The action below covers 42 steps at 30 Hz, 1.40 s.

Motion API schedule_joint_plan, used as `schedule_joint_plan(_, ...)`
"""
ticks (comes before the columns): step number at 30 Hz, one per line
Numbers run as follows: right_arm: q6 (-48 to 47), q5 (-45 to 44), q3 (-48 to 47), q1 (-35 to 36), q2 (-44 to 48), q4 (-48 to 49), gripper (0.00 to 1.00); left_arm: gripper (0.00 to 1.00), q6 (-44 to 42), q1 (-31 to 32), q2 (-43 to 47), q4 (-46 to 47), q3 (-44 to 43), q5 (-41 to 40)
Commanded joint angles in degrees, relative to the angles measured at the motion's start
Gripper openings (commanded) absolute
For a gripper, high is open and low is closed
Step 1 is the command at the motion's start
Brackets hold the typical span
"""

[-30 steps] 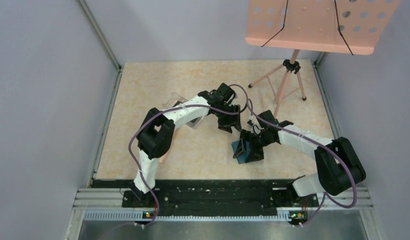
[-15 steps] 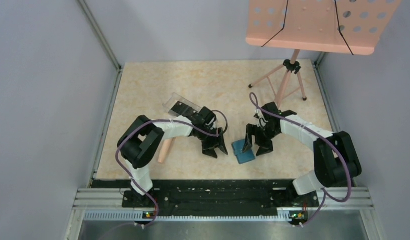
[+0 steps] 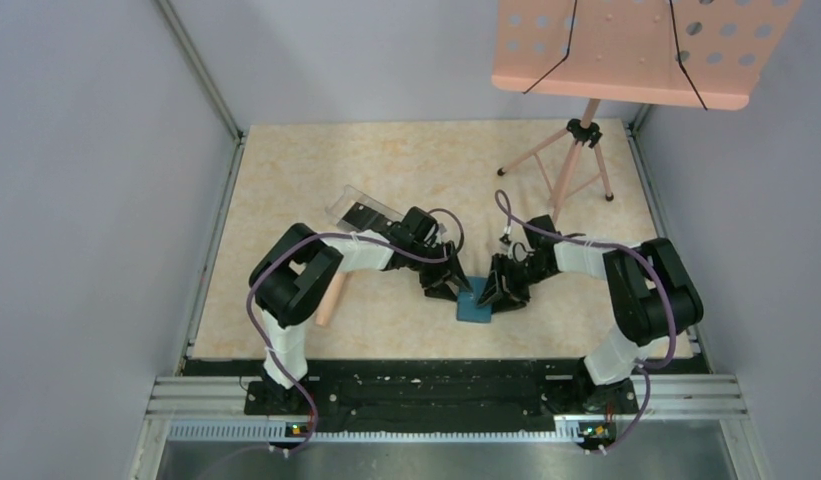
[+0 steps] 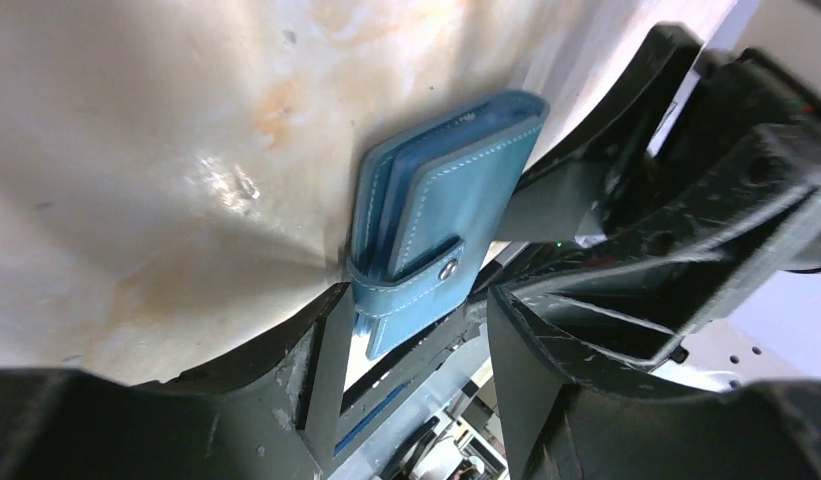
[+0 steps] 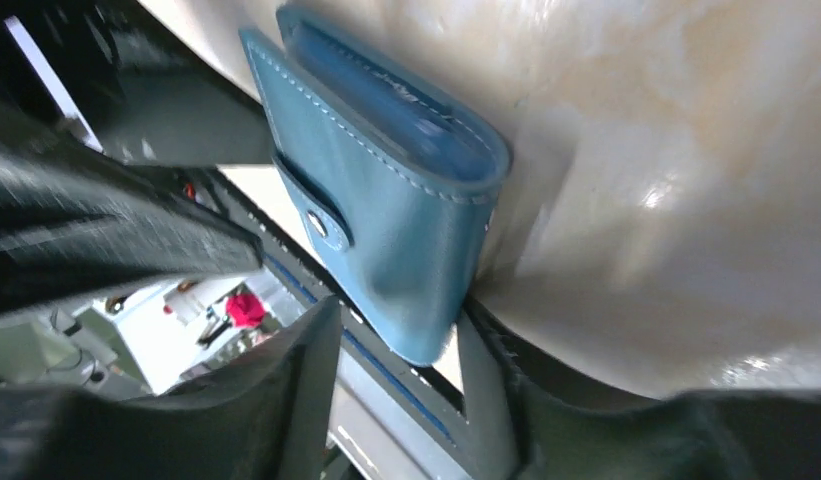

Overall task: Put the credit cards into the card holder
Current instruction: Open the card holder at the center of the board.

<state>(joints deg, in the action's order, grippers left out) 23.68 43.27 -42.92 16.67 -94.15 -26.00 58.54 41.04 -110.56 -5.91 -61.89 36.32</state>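
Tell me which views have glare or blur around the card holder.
Top external: even light, sharp, but the card holder is tiny. Left wrist: white glare on the table, holder sharp, foreground dark. Right wrist: similar glare, near edges soft.

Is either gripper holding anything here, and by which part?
Cannot be told. Left gripper and right gripper each straddle an edge of the closed card holder, but no firm clamp shows.

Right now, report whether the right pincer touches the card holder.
Cannot tell. Right wrist view shows the card holder between the fingers of the right pincer, neither contact nor gap plain.
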Motion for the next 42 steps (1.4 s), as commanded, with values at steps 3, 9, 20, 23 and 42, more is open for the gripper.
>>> schedule_joint_plan(3, 5.42, 4.95, 6.61, 0.11, 4.00, 14.91, 0.19, 0.56, -0.22, -1.56, 1.22, 3.33, -1.47, 0.57)
schedule_joint_plan(9, 7.31, 1.57, 6.64, 0.12, 8.17, 14.90, 0.00, 0.60, -6.60, -3.20, 5.59, -5.00, -3.61, -3.21)
schedule_joint_plan(20, 24.19, -2.46, 5.12, 0.09, 22.33, 23.00, 0.00, 0.82, -7.83, -7.82, 24.36, -5.14, 4.51, -7.62)
schedule_joint_plan(23, 31.51, -1.79, 7.08, 0.08, 25.29, 31.80, 0.00, 0.81, -2.88, -8.38, 27.22, 5.79, 8.64, -2.66)
schedule_joint_plan(42, 40.19, 5.42, 8.55, 0.26, 26.98, 40.15, 0.00, 0.42, 5.99, -7.59, 19.98, 26.58, 8.78, 4.37)
